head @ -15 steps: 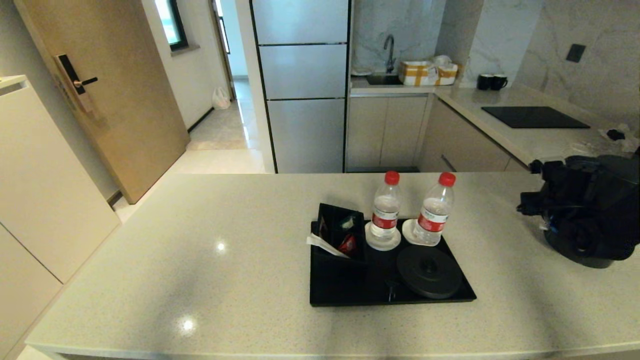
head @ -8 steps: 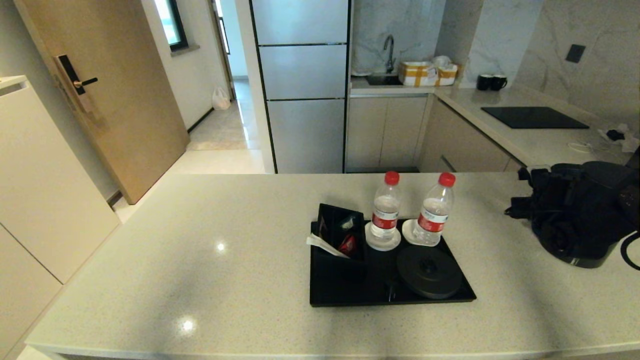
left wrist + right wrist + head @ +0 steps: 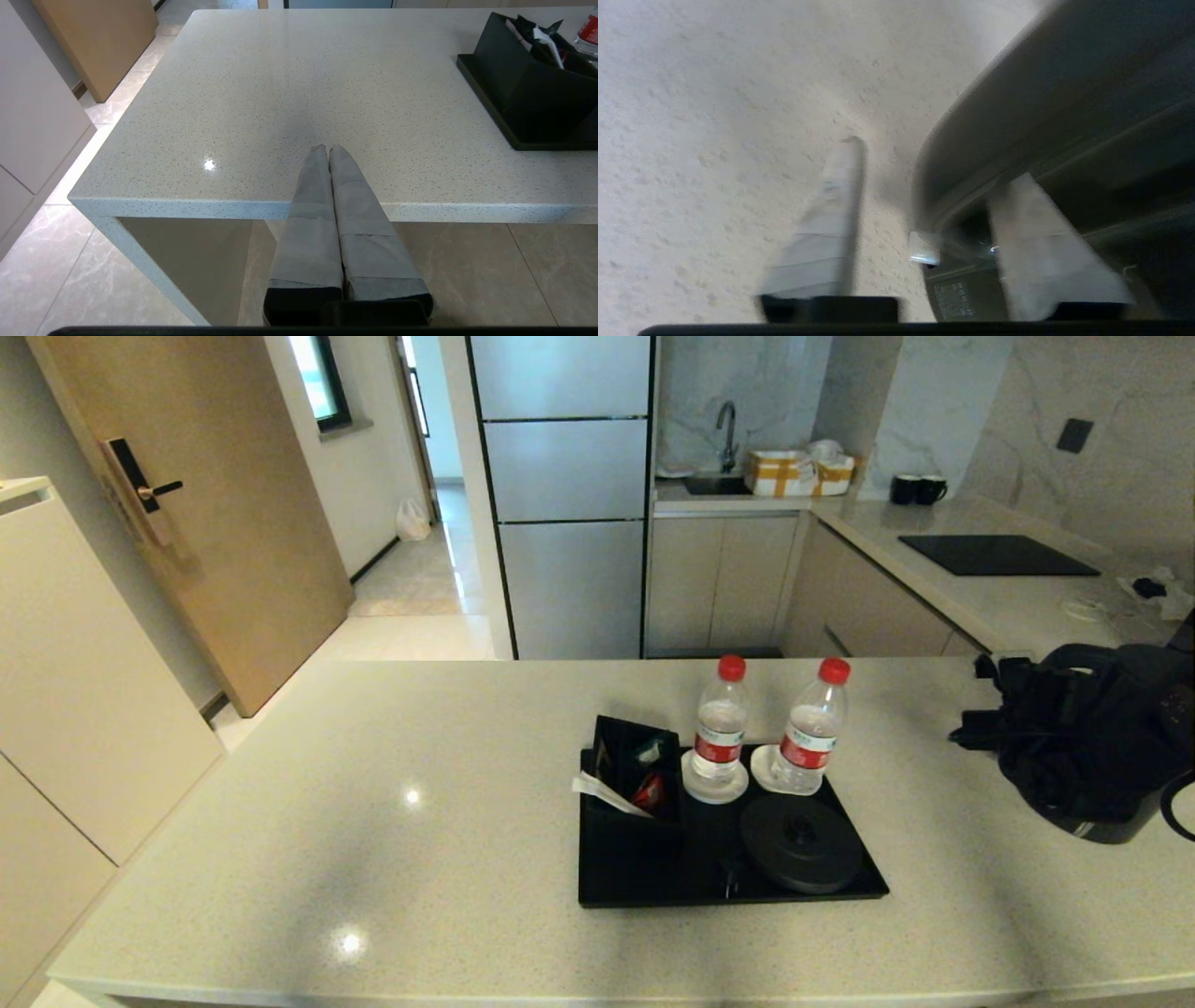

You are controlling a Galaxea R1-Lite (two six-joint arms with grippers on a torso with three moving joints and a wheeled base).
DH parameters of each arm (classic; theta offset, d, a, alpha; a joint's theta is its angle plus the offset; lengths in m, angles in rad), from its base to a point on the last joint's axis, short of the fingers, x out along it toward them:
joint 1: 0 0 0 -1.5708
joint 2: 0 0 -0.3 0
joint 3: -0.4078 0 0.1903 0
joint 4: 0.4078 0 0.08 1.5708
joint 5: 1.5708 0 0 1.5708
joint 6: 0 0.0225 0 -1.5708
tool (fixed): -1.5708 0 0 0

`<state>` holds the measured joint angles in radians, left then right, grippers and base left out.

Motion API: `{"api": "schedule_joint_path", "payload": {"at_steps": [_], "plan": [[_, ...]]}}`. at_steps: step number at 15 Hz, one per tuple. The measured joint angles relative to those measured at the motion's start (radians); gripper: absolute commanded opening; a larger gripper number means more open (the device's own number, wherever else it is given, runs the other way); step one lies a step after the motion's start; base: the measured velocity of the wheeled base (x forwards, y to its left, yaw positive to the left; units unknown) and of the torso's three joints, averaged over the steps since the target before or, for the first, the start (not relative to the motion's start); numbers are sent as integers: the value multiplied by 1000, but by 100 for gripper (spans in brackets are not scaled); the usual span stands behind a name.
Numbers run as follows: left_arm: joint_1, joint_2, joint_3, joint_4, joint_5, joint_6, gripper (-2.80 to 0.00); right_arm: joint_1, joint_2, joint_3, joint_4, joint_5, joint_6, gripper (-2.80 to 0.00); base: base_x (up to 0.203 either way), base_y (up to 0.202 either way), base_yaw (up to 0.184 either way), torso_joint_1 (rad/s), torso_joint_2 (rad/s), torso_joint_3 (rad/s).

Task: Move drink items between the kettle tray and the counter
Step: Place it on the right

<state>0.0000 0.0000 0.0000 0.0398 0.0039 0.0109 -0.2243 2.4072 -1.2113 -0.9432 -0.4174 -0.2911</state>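
Bright, even light; glare spots on glossy counter [image 3: 373, 859]; right wrist view motion-blurred; head view edges bowed.

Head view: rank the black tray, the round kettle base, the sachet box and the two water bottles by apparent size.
1. Flat black rectangular tray
2. Round dark kettle base
3. Black sachet box
4. Clear red-capped water bottles: alike, unranked.

The kettle tray [image 3: 653, 887] sits mid-table [image 3: 373, 821]. On it, the sachet box [image 3: 635, 770] stands at the left; the two water bottles [image 3: 721, 728] [image 3: 814, 728] stand on coasters [image 3: 714, 791] along the far edge, and the kettle base [image 3: 801, 845] lies at the near right. Well to the right, off the tray, the kettle [image 3: 1102, 747] stands on the table with the right gripper [image 3: 924, 186] at it. The left gripper [image 3: 329, 151] hangs over the table's near edge, left of the tray.
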Motion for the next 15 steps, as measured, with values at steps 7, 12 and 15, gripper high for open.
{"api": "schedule_joint_path", "payload": {"at_steps": [7, 12, 15], "plan": [[0, 0, 0, 0, 1, 0, -280, -9, -37, 23, -7, 2, 22, 0, 0, 0, 0, 0, 0, 0], [0, 0, 0, 0, 0, 0, -280, -8, -111, 125, -9, 11, 59, 0, 0, 0, 0, 0, 0, 0], [0, 0, 0, 0, 0, 0, -280, -8, -174, 213, -11, 16, 84, 0, 0, 0, 0, 0, 0, 0]]}}
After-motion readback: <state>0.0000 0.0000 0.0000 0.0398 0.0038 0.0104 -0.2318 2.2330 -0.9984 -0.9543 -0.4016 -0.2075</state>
